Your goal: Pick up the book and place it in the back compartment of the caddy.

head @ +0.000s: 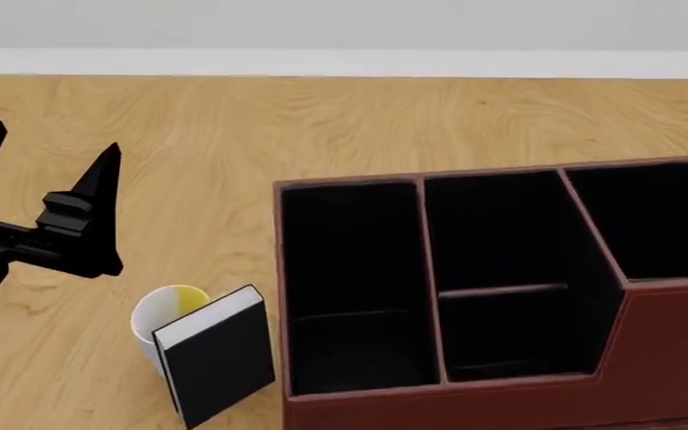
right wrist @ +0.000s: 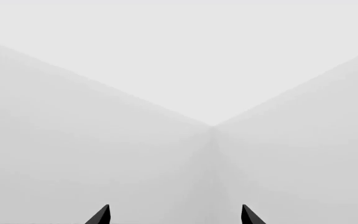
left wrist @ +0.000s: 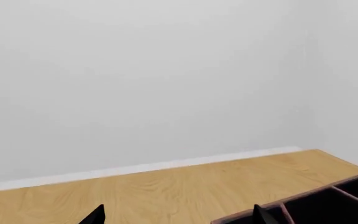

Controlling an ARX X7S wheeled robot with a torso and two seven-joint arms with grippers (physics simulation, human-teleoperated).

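Observation:
The black book stands upright at the near left and leans on a white-and-yellow mug. The reddish-brown caddy stands just right of the book. Its back compartment is the small cell in front of the thin crossbar in the middle column, at the low near wall. My left gripper is open and empty, hovering left of and beyond the book. In the left wrist view its tips frame bare table, with a caddy corner beside them. My right gripper is open and empty, facing only grey walls.
The wooden table stretches to a white wall at the back. The caddy's long left cell, far middle cell and right cell are all black-lined and hold nothing.

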